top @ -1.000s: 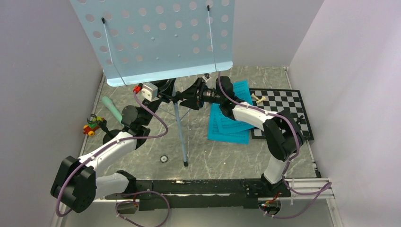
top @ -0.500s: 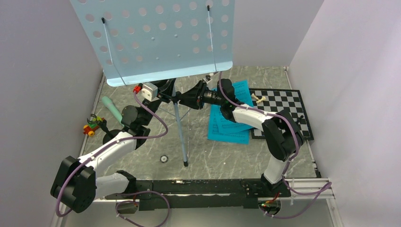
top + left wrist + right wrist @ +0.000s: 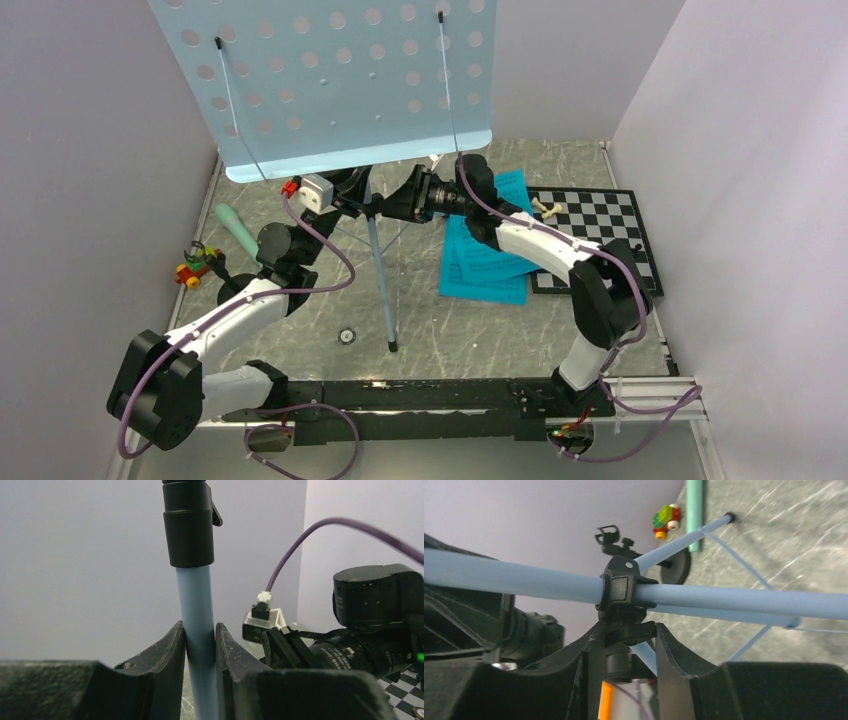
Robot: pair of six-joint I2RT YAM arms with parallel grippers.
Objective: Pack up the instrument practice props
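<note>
Packing looks barely begun: at far left the mint-green microphone (image 3: 235, 228) sits unpacked near the wall. In the middle the pale-blue music stand (image 3: 340, 80) is upright on spread legs, with the left gripper (image 3: 200, 630) clamped on its pole (image 3: 196, 595) and the right gripper (image 3: 624, 635) pinching the pole's black clamp (image 3: 620, 587), probably to collapse it. To the right, turquoise music sheets (image 3: 488, 255) lie loose on the table (image 3: 450, 330)

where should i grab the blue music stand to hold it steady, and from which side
Take the bare pale-blue pole just under the black collar, coming in level from the left side so the fingers pinch across it. The tube is upright, slim and round, and that stretch is clear of the tray. The left gripper holds it so.
</note>
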